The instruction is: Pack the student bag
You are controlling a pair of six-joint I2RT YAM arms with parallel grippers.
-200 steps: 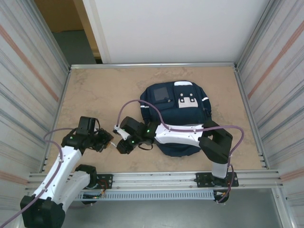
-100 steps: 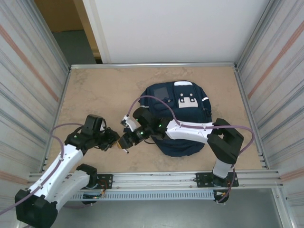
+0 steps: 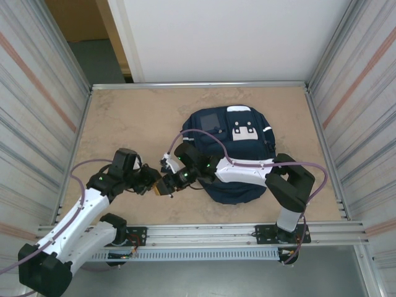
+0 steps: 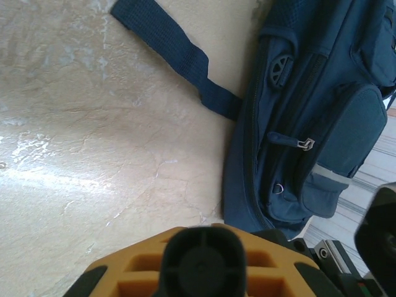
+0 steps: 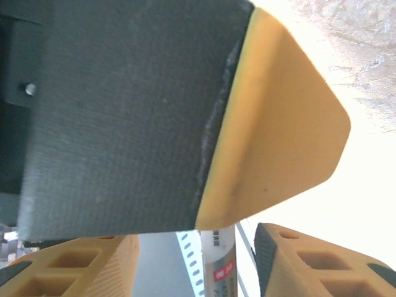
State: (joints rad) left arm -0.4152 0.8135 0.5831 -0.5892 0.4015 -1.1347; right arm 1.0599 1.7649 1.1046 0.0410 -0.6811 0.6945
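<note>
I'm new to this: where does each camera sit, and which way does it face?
Top external: above and behind the arm bases, looking down on the table, the student bag, left arm, right arm.
Left wrist: on the left arm, facing the bag's side past its yellow fingers.
Right wrist: on the right arm, fingers flanking a labelled stick, a dark-and-yellow pad ahead.
Shared by the first two: the bag.

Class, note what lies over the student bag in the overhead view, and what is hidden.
The right arm and its purple cable cross above the student bag's near half. The fabric beneath them is hidden; the far half, with its white patch, shows.
</note>
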